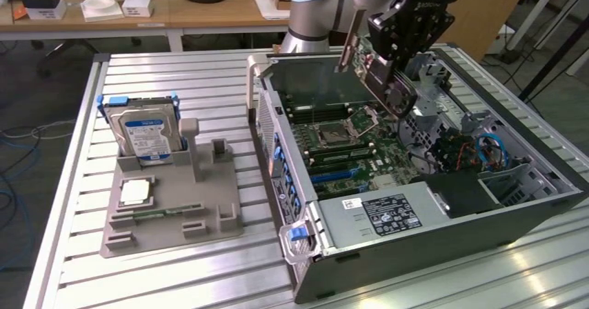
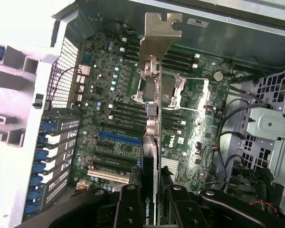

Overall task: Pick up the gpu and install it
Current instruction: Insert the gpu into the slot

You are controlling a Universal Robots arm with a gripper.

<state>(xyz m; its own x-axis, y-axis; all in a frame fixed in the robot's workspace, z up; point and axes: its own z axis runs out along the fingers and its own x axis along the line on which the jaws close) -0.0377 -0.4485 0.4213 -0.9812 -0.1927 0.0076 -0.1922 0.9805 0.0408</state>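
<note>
Hovering over the open case (image 1: 432,254), the gripper (image 2: 152,202) is clamped partway shut on the gpu (image 2: 153,118), held edge-down above the motherboard slots (image 2: 118,138), probably to line it up.

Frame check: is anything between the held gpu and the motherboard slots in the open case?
Nothing visible does. The black fingers clamp the thin green gpu card with its silver bracket edge-on above the green motherboard. The long blue slot and its neighbours sit unoccupied. The black cables lie off to one side.
</note>
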